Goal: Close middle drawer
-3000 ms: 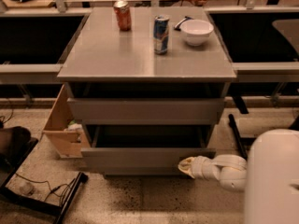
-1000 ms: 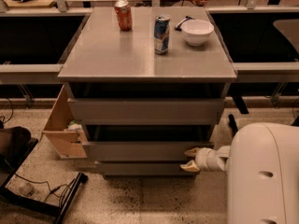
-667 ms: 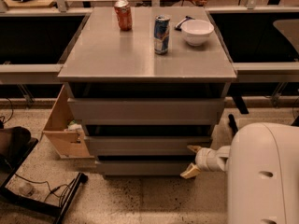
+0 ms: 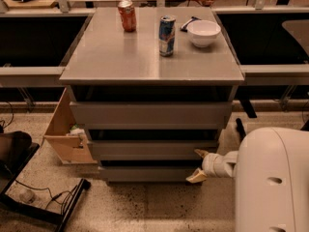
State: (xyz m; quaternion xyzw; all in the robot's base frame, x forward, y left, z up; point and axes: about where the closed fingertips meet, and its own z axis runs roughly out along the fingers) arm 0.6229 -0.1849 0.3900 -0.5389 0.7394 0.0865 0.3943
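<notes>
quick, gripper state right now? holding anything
Gripper: jaws open, holding nothing, at the right end of the middle drawer front, low by the cabinet.

light: dim, warm, from above | glare: pale sheen on cabinet top (image 4: 145, 52), far above the gripper (image 4: 199, 166) | shadow: dark gaps over each drawer front, left of the gripper | focus: soft throughout, gripper edges blurred
</notes>
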